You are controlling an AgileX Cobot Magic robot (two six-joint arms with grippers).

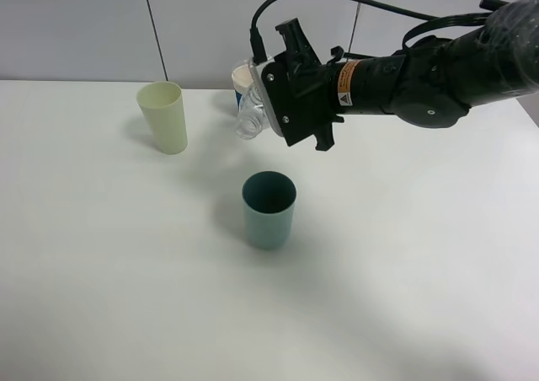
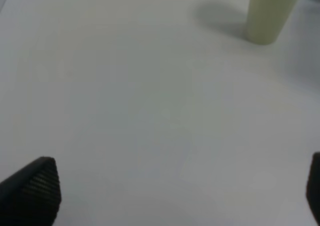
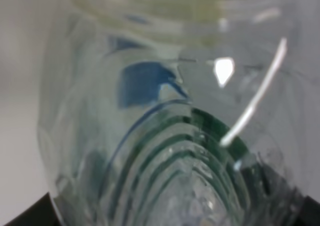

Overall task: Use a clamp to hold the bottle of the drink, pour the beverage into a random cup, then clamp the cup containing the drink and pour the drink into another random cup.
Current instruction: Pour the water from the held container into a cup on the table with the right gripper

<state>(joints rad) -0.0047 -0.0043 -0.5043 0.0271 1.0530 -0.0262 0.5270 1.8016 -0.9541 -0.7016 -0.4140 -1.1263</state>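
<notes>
My right gripper [image 1: 259, 104] is shut on a clear plastic bottle [image 1: 248, 118] and holds it tilted above the back of the table. In the right wrist view the bottle [image 3: 170, 136] fills the frame, with a dark fingertip [image 3: 25, 213] at each lower corner. A teal cup [image 1: 269, 209] stands upright in the middle, in front of and below the bottle. A pale yellow cup [image 1: 164, 115] stands upright at the back left; it also shows in the left wrist view [image 2: 267, 13]. My left gripper [image 2: 175, 191] is open and empty over bare table.
The white table [image 1: 101, 271] runs to a grey wall at the back. The right arm [image 1: 421, 82] and its cables reach in from the right, above the table. A cream-white round top [image 1: 242, 76] shows just behind the bottle.
</notes>
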